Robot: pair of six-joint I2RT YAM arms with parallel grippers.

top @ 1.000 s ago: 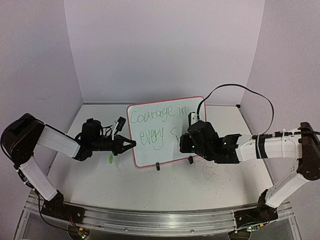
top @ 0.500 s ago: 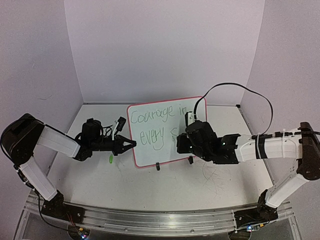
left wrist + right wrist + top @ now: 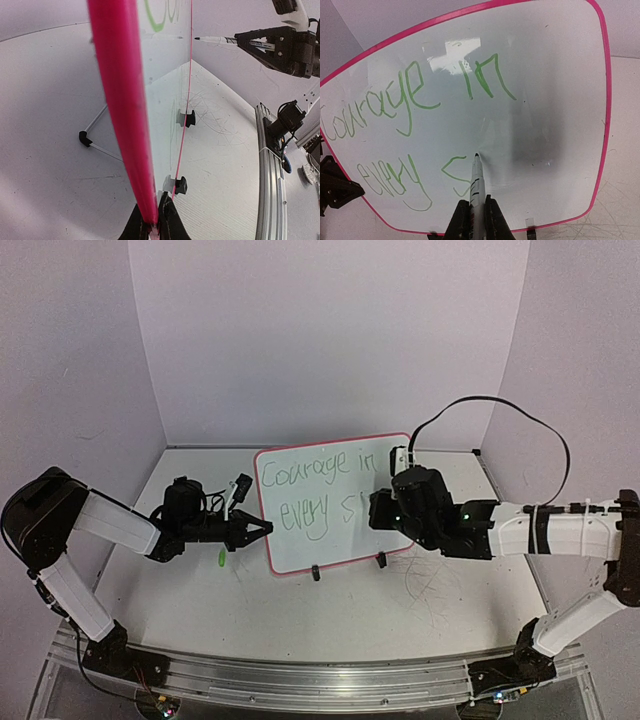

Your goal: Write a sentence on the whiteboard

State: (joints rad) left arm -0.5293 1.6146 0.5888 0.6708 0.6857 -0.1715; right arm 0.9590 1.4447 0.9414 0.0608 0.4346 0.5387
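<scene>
Because the whiteboard (image 3: 340, 540) stands upright on its clip feet (image 3: 316, 574) near the middle of the table (image 3: 200, 610), I judge it would skid or tip under a pen stroke. So I have the left gripper (image 3: 151, 219) pinched shut on its pink side rim to brace it. The sentence (image 3: 410, 100) reads "Courage in every s", leaving most of "step." to write. My right gripper (image 3: 476, 206) is clamped around a marker (image 3: 476, 182), held nearly square to the face so the nib meets it cleanly. Its tip sits just right of the "s", though I cannot tell whether it touches.
</scene>
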